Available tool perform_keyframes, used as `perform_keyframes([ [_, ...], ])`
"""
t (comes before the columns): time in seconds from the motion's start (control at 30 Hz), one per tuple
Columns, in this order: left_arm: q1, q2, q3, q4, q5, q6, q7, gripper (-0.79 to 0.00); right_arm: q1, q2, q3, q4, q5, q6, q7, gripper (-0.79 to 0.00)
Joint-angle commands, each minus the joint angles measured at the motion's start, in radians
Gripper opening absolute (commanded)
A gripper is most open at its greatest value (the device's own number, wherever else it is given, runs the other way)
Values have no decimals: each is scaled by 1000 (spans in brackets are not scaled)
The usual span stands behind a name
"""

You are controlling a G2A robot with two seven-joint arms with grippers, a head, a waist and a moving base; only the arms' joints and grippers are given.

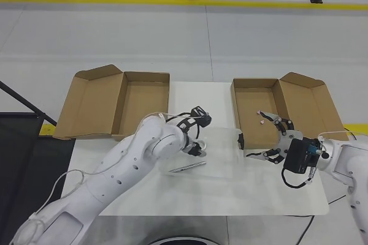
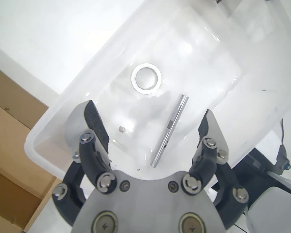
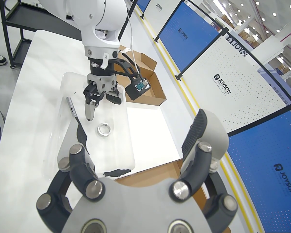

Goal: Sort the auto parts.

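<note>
Over the clear bin (image 2: 87, 66), the left hand (image 2: 149, 109) hangs spread wide above the rod (image 2: 169, 129).

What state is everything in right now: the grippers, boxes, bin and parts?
left gripper: open, over the bin.
right gripper: open, empty.
bin: holds the ring and rod.
ring: lying flat.
rod: lying flat.
left box: lid open.
right box: lid open.

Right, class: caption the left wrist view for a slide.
Open left tool above a clear bin holding a ring and a rod.
</note>
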Motion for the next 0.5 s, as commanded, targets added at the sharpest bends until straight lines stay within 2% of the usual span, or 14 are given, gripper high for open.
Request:
perform_keyframes([
  [0.0,-15,-9,14,27,6,34,-4,-34,0,0,0,0,0,0,0,0],
  [0.03,-20,-13,20,39,7,49,-7,-34,0,0,0,0,0,0,0,0],
  [0.1,-31,-20,32,63,17,80,-15,-111,0,0,0,0,0,0,0,0],
  [0.13,-35,-24,38,71,23,96,-18,-123,0,0,0,0,0,0,0,0],
  [0.17,-37,-28,43,79,17,104,-18,-108,0,0,0,0,0,0,0,0],
  [0.2,-40,-32,47,85,14,108,-18,-18,0,0,0,0,0,0,0,0],
  [0.23,-42,-34,53,84,12,94,-17,0,0,0,0,0,0,0,0,0],
  [0.47,-42,-34,53,84,12,94,-17,0,0,0,0,0,0,0,0,0],
])
